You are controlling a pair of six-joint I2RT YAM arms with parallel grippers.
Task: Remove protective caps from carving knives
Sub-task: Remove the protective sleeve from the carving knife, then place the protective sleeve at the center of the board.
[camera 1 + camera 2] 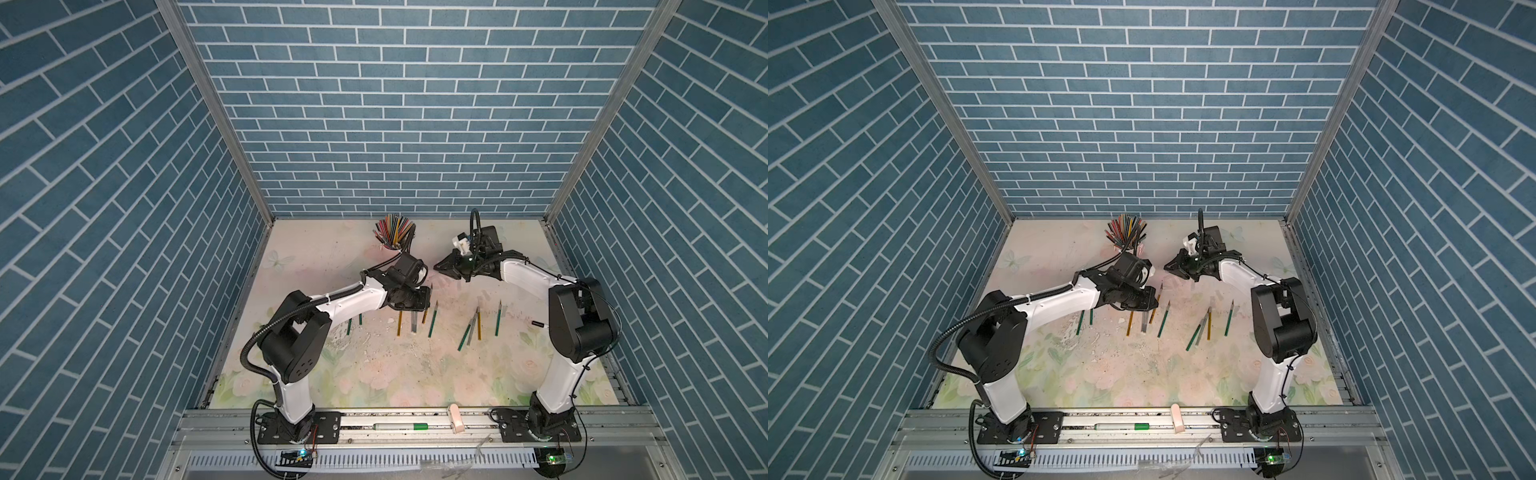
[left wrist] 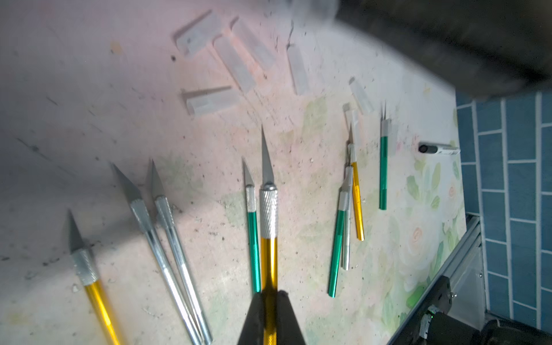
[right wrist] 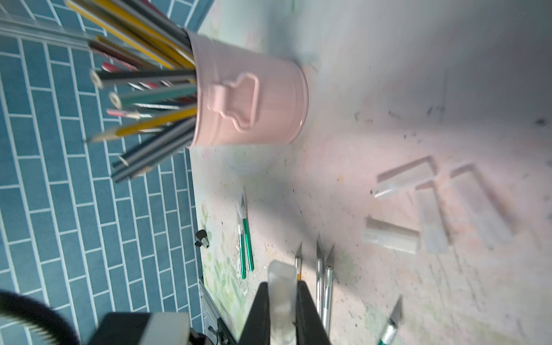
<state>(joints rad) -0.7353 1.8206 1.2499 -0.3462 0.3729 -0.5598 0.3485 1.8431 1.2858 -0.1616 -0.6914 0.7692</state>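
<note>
My left gripper [image 2: 270, 294] is shut on the gold handle of a carving knife [image 2: 268, 215], whose bare blade points away from the wrist. In both top views this knife [image 1: 428, 305] sits just above the table at mid-field. My right gripper [image 3: 282, 286] is shut on a translucent protective cap [image 3: 280, 277] and hovers right of the left one [image 1: 440, 266]. Several loose caps [image 2: 230, 64] lie on the table between the arms. Other knives with bare blades [image 1: 432, 320] [image 1: 469, 328] lie in a row in front.
A pink cup of pencils [image 1: 392, 232] stands at the back centre. A white marker with a black cap [image 1: 538, 323] lies by the right arm. A green-capped marker [image 1: 401, 426] and a pale block [image 1: 456, 417] rest on the front rail. Brick-patterned walls close three sides.
</note>
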